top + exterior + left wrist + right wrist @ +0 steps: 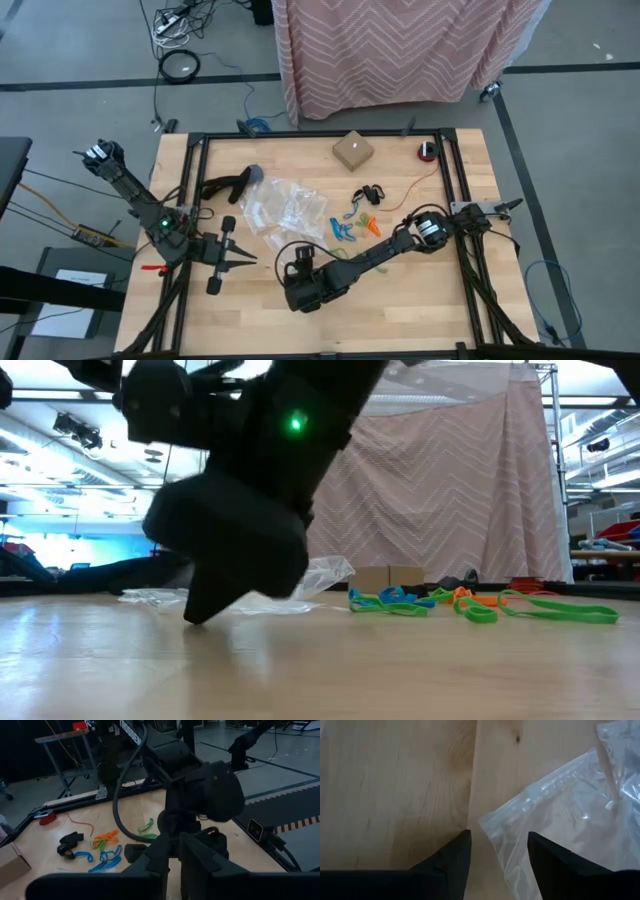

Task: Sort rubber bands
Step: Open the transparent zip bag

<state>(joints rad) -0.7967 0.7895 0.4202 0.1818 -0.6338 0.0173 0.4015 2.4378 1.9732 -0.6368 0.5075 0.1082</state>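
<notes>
Down near the 6 o'clock edge of the table [420, 310], the right gripper [498, 851] is right at the wood with its fingers spread apart, nothing between them, and the corner of a clear zip bag [560, 815] lying just ahead of the tips. Over at about 8 o'clock the left gripper [240, 257] hangs beside the bag pile with its fingers only slightly apart, not pinching anything as far as I can see. Just right of the table's middle, the rubber bands [352, 224] sit in a loose blue, orange and green tangle, with a small cardboard box [352, 151] up at 12 o'clock
</notes>
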